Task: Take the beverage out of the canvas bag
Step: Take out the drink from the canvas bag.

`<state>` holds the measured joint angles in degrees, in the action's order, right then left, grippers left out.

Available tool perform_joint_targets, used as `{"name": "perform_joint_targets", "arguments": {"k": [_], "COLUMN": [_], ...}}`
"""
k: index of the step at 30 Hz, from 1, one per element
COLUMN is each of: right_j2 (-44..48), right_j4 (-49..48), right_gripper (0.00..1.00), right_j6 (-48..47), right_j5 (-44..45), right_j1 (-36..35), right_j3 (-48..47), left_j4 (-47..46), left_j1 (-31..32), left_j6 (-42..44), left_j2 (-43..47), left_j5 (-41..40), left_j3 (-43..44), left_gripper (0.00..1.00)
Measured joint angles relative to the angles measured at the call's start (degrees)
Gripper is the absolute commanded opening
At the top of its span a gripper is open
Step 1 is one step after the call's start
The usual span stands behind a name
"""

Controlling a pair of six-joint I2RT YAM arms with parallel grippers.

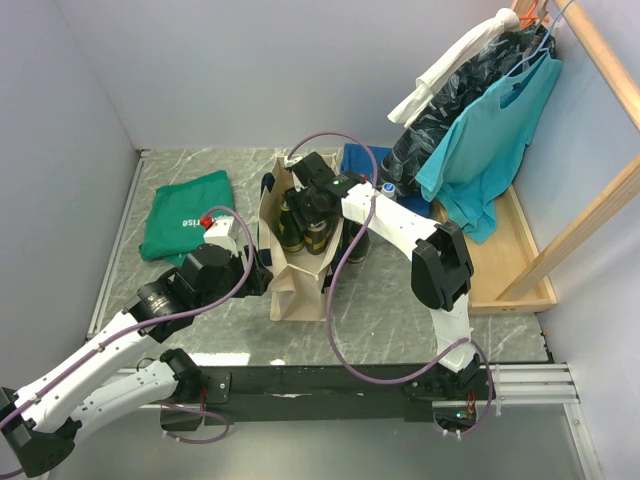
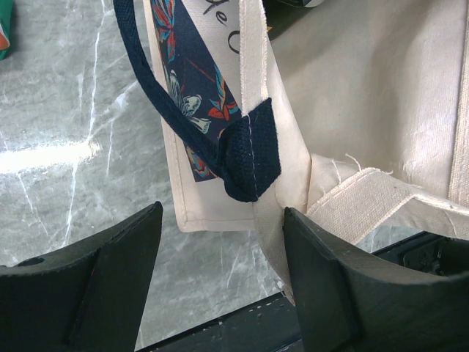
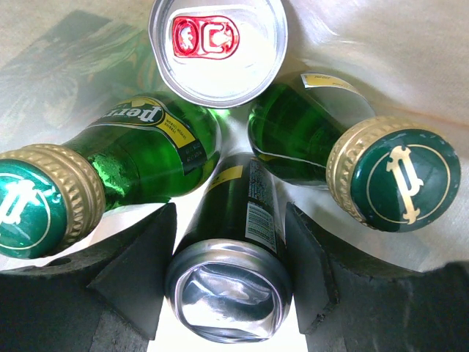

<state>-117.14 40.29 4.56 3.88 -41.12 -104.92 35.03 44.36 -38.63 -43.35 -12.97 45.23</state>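
1. On the grey marble-patterned table (image 1: 400,300), enclosed by pale lilac walls (image 1: 300,60), the canvas bag (image 1: 295,295) stands upright and open at centre.
2. A folded green T-shirt (image 1: 185,215) lies to the rear left. A blue cloth (image 1: 360,160) lies to the rear right of the bag.
3. A wooden rack (image 1: 590,215) at right carries hanging clothes, among them a teal T-shirt (image 1: 490,150).
4. The left gripper (image 2: 221,209) stands with jaws well apart astride the bag's upper edge, beside the navy handle (image 2: 176,117). The cloth lies against one finger only and is not clamped.
5. The right gripper (image 3: 231,209) reaches down into the bag, its fingers closed against both sides of a slim dark can (image 3: 229,290).
6. Beside that can, inside the bag, stand two green Perrier bottles (image 3: 157,147) and a can with a red tab (image 3: 218,48).
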Motion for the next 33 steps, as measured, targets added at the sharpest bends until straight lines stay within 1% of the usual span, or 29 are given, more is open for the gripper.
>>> {"name": "perform_joint_targets", "arguments": {"k": [1, 13, 24, 27, 33], "right_j2": [0.0, 0.0, 0.0, 0.0, 0.2], "right_j4": [0.0, 1.5, 3.1, 3.7, 4.1], "right_gripper": [0.67, 0.75, 0.75, 0.73, 0.59], "right_j6": [0.0, 0.0, 0.0, 0.0, 0.0], "right_j5": [0.0, 0.1, 0.2, 0.2, 0.3], "right_j1": [0.0, 0.0, 0.0, 0.0, 0.0], "right_j3": [0.0, 0.0, 0.0, 0.0, 0.0], "left_j4": [0.0, 0.0, 0.0, 0.0, 0.0], "left_j1": [0.0, 0.0, 0.0, 0.0, 0.0], "left_j6": [0.0, 0.0, 0.0, 0.0, 0.0], "left_j2": [0.0, -0.4, -0.4, -0.4, -0.4], "left_j5": [0.0, 0.0, 0.0, 0.0, 0.0], "left_j3": [0.0, 0.0, 0.0, 0.0, 0.0], "left_gripper": [0.73, 0.73, 0.73, 0.73, 0.73]}}
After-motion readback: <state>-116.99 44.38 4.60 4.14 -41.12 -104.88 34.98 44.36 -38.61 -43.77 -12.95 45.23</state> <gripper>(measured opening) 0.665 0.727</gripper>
